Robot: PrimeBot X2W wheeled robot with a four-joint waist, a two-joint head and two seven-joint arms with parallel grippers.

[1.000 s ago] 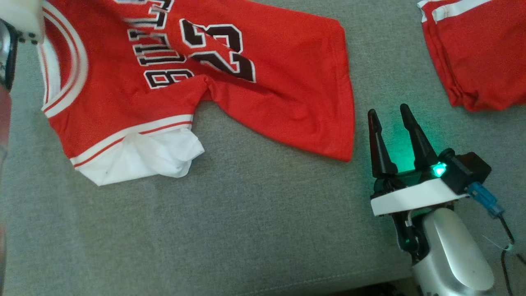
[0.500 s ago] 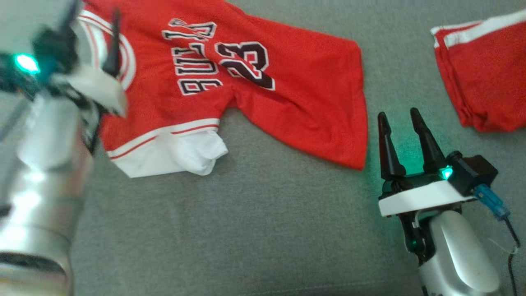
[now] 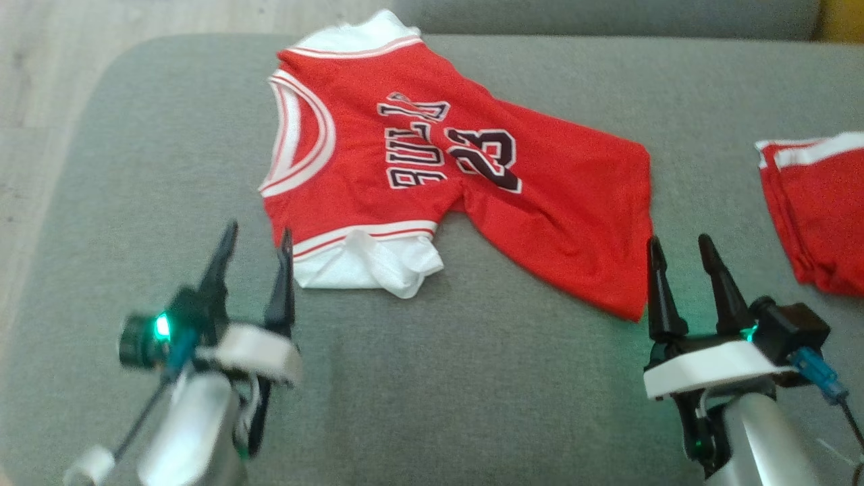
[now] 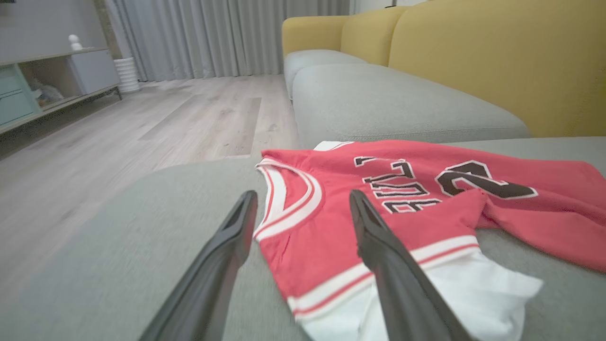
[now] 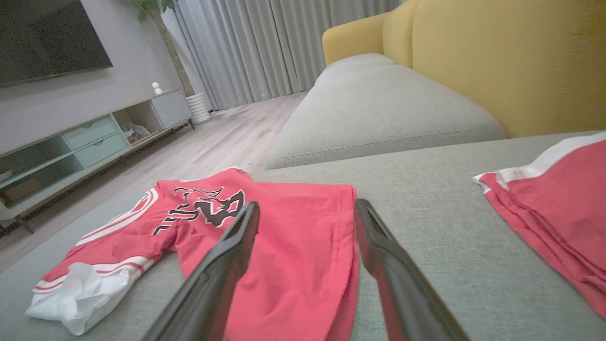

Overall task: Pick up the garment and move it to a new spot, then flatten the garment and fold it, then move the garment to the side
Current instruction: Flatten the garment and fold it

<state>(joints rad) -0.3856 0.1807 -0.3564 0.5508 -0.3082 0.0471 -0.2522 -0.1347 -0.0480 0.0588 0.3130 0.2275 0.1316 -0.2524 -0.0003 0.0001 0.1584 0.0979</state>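
Where the left gripper (image 3: 260, 231) sits: low over the near-left part of the couch seat (image 3: 439, 378), jaws spread wide, nothing between them. It's just short of the jersey's near-left corner, and I can't say if a tip brushes the cloth.
Right gripper (image 3: 679, 239): same deal on the near right. It's wide open and empty, with its fingertips just beside the jersey's right-hand edge.
Jersey (image 3: 560, 202): lying loose on the grey seat between and beyond the two grippers, print side up, rounded trim toward the left, plain red end toward the right.
White bit (image 3: 364, 266): bunched up and poking out along the jersey's near edge, not tucked flat.
Crease: there's a pucker running in from the near edge just under the lettering, so the cloth isn't smooth.
Done so far (my guess): the pick-up-and-move part looks finished, since it's down on the seat and nobody's holding it.
Left to do: flattening, folding, then shifting it to the side. None of that shows yet.
Other red garment (image 3: 820, 216): well off to the right on the same seat, looks already bundled or folded.
Further back: another grey cushion, the yellow backrest (image 4: 473, 57) and wooden floor (image 4: 142, 123).
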